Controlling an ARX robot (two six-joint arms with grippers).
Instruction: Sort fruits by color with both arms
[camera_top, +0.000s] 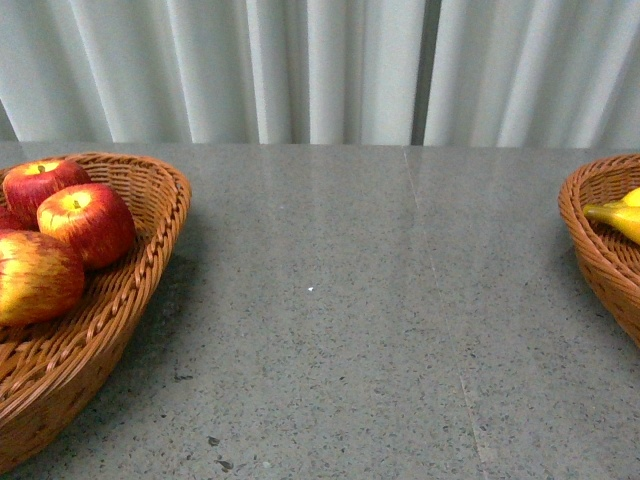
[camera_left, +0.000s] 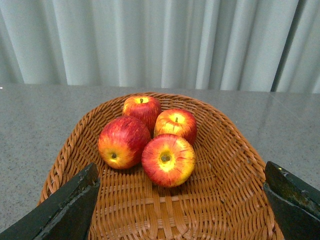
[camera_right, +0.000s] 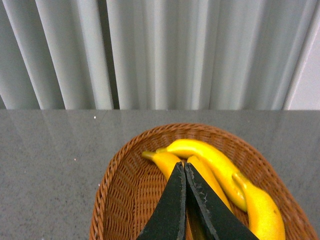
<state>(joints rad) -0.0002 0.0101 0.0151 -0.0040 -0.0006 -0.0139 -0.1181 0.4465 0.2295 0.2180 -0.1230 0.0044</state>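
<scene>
Several red apples (camera_top: 86, 222) with yellow tops lie in a woven basket (camera_top: 150, 262) at the left of the front view. The left wrist view shows them (camera_left: 168, 160) bunched at the far half of that basket (camera_left: 227, 195). My left gripper (camera_left: 182, 200) hangs open and empty over the basket's near half, short of the apples. Yellow bananas (camera_right: 210, 160) lie in a second woven basket (camera_right: 117, 187), which shows at the right edge of the front view (camera_top: 590, 235) with a banana (camera_top: 618, 215) in it. My right gripper (camera_right: 184, 167) is shut and empty just above the bananas. Neither arm shows in the front view.
A grey speckled table (camera_top: 370, 300) stretches between the two baskets. White pleated curtains (camera_top: 320, 70) hang behind the table's far edge.
</scene>
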